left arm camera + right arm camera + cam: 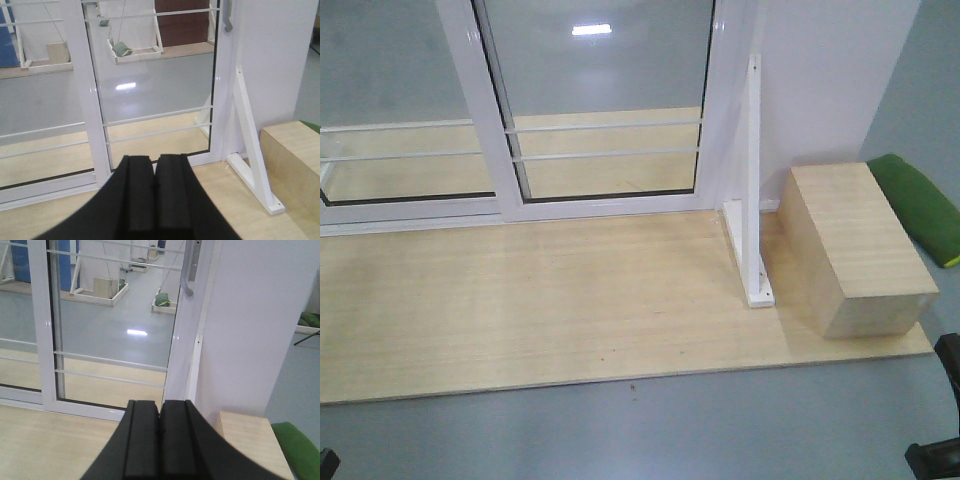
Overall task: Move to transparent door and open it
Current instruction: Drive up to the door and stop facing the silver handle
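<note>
Plywood decking [570, 300] covered most of the floor before the robot, its front edge meeting the grey floor [650, 430] close to the base. At the far edge of the decking stood the transparent door [605, 90], apparently closed. Its handled stile lay against the white wall [820, 70], and its other stile overlapped the handle-less glass panel [390, 100] to the left. A wooden box [860, 250] sat on the decking's right end with a green cushion [920, 200] beyond it. A white braced post [755, 180] stood between the box and the door. The curved grey handle [189, 267] showed high in both wrist views, well above the arms. The left gripper [154, 162] and the right gripper [161, 405] both pointed at the door with their pads pressed together, holding nothing.

The approach was still under way and the opening not begun. Once at the door, an arm, likely the right one, would have to rise to the handle, part its fingers, catch the bar and draw the door leftward.

The brace foot and the box hemmed in the right side. The decking lay open to the left, the way the door would slide.
</note>
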You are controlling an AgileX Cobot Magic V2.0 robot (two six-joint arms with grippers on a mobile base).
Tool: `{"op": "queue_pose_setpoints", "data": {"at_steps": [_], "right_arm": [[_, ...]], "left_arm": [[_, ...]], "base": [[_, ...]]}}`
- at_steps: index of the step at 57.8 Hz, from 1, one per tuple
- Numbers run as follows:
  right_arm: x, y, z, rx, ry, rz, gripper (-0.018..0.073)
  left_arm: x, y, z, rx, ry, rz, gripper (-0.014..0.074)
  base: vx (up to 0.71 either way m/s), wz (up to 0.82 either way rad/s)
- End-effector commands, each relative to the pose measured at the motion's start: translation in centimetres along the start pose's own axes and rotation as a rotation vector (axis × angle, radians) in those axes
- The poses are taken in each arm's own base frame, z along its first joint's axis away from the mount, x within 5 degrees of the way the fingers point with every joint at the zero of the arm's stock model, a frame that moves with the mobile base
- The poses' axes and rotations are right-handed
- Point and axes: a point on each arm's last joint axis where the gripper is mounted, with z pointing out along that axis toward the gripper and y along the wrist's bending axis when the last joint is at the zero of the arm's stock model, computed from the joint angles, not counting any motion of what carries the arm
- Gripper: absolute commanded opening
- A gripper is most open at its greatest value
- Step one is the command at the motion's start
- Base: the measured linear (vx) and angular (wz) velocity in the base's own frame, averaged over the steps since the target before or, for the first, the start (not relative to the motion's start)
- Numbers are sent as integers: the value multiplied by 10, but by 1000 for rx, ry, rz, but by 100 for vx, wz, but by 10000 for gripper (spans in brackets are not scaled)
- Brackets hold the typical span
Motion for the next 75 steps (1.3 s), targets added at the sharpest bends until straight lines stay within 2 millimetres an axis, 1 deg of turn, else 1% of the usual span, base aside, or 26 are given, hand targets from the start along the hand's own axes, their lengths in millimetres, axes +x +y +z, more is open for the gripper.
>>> {"op": "queue_pose_setpoints", "data": {"at_steps": [1, 48, 75], "right_arm": [[-3, -1, 0, 15, -78, -6, 0], [-3, -1, 0, 15, -78, -6, 0], [-3, -1, 0, 15, -78, -6, 0]], "left_arm": [[0, 0, 1, -1, -66, -3, 3], [0, 0, 1, -1, -66, -3, 3], [0, 0, 1, -1, -66, -3, 3]], "base": [[50, 20], [48, 13], [28, -2]]}}
